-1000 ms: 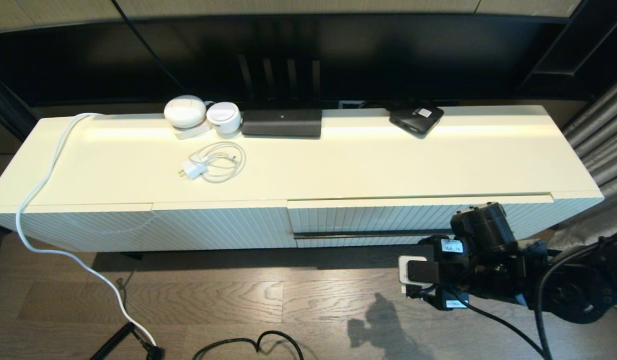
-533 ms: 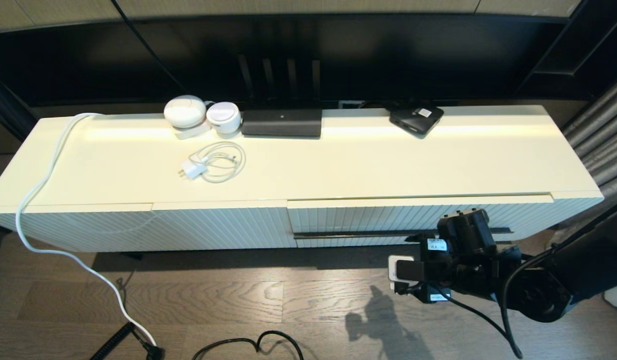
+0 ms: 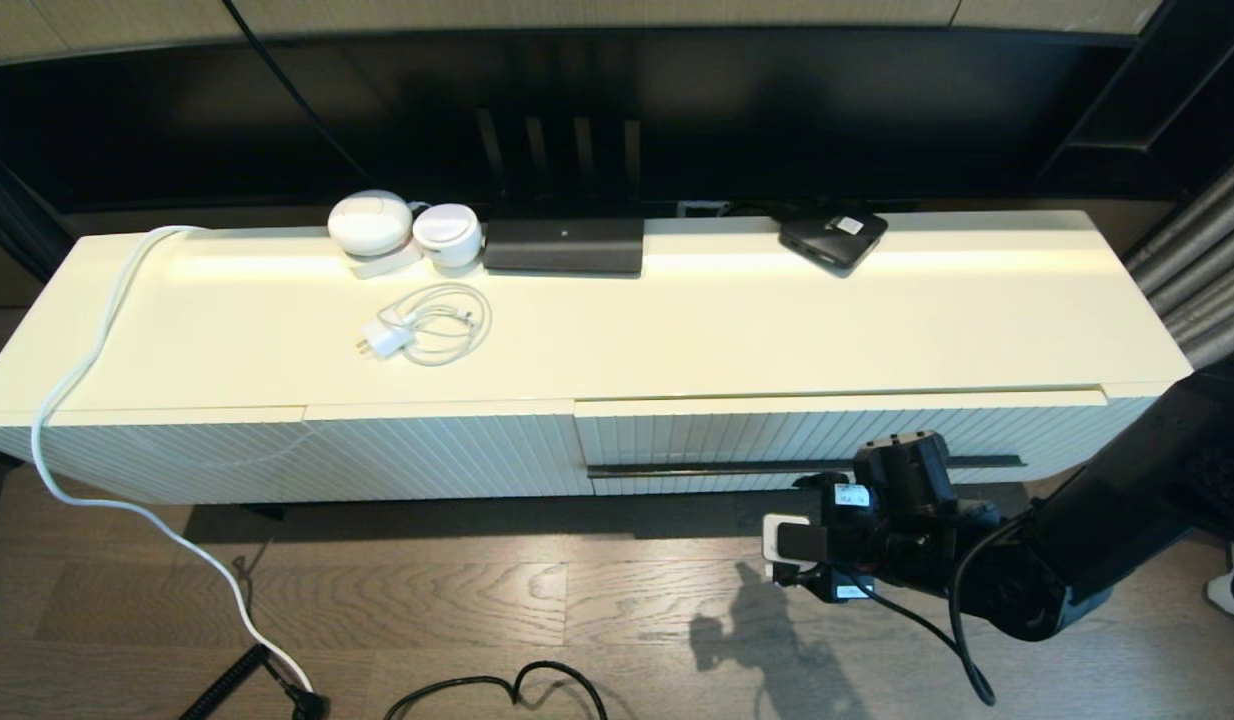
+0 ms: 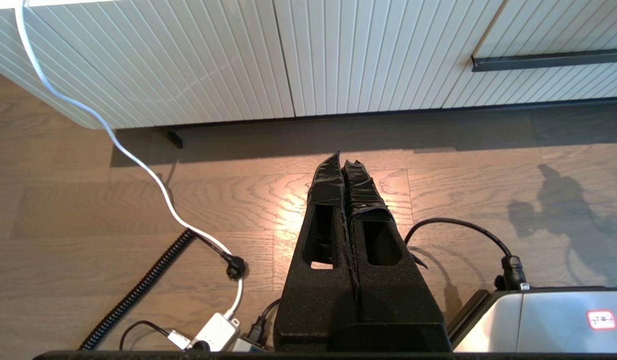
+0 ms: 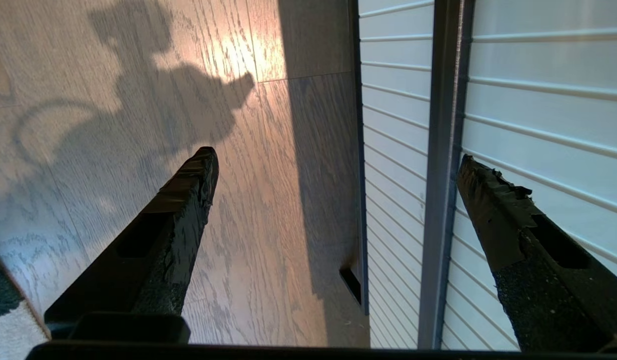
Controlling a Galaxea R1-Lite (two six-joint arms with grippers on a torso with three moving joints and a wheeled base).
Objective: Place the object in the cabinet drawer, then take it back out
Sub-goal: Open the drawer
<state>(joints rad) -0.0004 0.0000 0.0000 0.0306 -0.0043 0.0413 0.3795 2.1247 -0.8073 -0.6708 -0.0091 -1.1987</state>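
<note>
The cabinet drawer (image 3: pixel 827 430) is closed, its fluted cream front flush with the cabinet and its thin black bar handle (image 3: pixel 717 468) running across it. My right gripper (image 3: pixel 812 540) hangs low in front of the handle's right part. It is open, with one finger (image 5: pixel 188 195) over the floor and the other before the drawer front (image 5: pixel 538 75), the handle (image 5: pixel 441 175) passing between them untouched. My left gripper (image 4: pixel 341 160) is shut and empty above the floor, left of the handle (image 4: pixel 548 61). The black umbrella is out of view.
On the cabinet top lie a coiled white charger (image 3: pixel 417 325), two round white devices (image 3: pixel 402 228), a black router (image 3: pixel 563 245) and a flat black box with a white label (image 3: pixel 833 236). A white cable (image 3: pixel 87 400) drops to the floor, where black cables (image 3: pixel 497 690) lie.
My right arm has moved left and lower along the drawer front, bringing the gripper closer to the handle. Nothing on the cabinet has shifted.
</note>
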